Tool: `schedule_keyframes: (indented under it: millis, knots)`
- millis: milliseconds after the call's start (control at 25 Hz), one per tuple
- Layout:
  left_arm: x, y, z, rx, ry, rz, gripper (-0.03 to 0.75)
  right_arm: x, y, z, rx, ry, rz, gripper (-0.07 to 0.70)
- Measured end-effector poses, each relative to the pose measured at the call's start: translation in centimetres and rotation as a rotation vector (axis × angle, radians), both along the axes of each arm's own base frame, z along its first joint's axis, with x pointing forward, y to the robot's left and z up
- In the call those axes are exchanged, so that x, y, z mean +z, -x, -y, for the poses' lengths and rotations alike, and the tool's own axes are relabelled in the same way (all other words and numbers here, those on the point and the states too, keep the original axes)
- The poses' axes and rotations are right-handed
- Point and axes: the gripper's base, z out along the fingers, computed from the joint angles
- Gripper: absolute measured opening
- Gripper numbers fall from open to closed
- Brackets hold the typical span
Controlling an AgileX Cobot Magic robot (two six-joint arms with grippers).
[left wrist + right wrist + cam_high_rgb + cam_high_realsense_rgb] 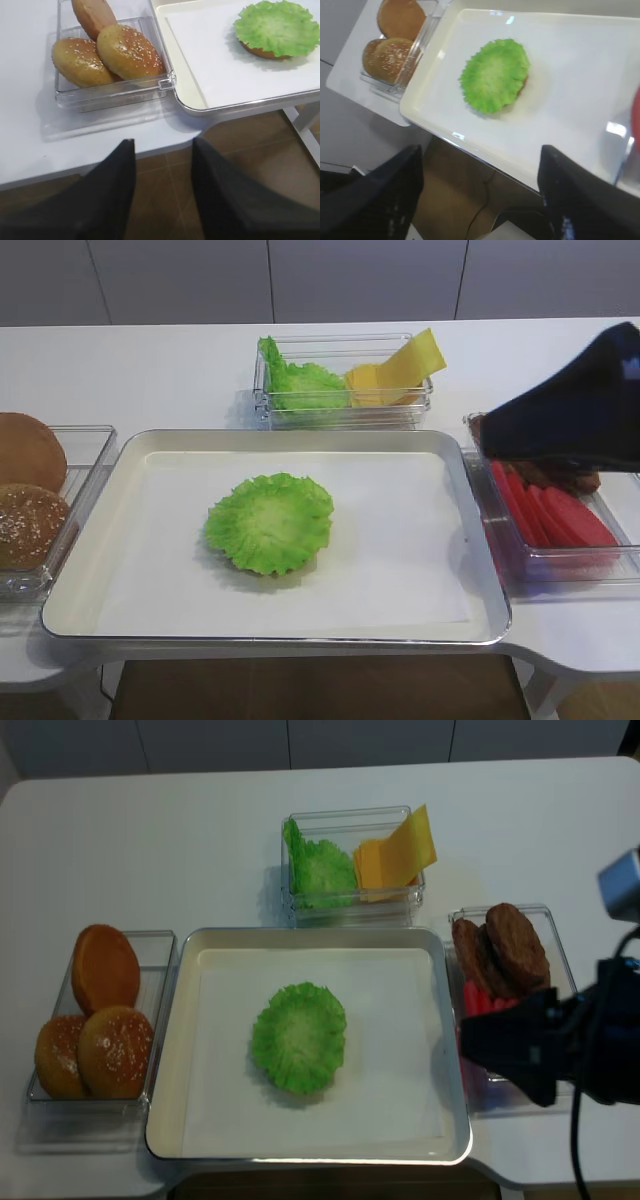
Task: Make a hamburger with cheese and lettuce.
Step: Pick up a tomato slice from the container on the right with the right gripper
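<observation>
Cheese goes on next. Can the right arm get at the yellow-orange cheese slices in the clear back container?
Probably yes: the yellow-orange cheese slices stick up uncovered from the open clear container, and nothing stands between them and the right claw.

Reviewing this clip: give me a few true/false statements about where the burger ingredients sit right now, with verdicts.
1. A lettuce leaf lies on the tray. True.
2. The cheese is already on that leaf. False: it sits in the rear container, beside spare lettuce.
3. The buns are in a container left of the tray. True.
4. The right gripper holds a patty. False: its fingers are apart and empty.
5. The patties share a container with red slices. True.
</observation>
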Motion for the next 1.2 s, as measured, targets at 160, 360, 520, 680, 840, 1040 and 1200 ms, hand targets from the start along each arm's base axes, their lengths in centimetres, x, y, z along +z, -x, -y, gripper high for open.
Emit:
schedule_keyframes:
  millis: [160,360,520,680,840,1040,1200]
  knots:
    - [0.0,0.0,0.0,0.000,0.000,0.000,0.283,-0.2,-0.5,-2.1,0.105,-0.027,0.039,0.552]
    - [0.0,0.0,0.0,0.000,0.000,0.000,0.283,-0.8,-2.5,-2.5,0.073,0.125,-0.041,0.552]
    - [0.0,0.0,0.0,0.000,0.000,0.000,0.283,0.5,-4.2,-2.9,0.037,0.265,-0.068,0.552]
    - [0.0,0.0,0.0,0.000,0.000,0.000,0.283,1.9,-5.4,-3.7,-0.004,0.370,-0.116,0.552]
    - [0.0,0.0,0.0,0.000,0.000,0.000,0.283,1.5,-6.8,-4.5,-0.054,0.535,-0.210,0.552]
    - [0.0,0.0,0.0,0.000,0.000,0.000,0.283,-0.1,-8.7,-6.0,-0.140,0.671,-0.301,0.552]
    - [0.0,0.0,0.0,0.000,0.000,0.000,0.283,-1.3,-10.2,-6.8,-0.226,0.693,-0.358,0.552]
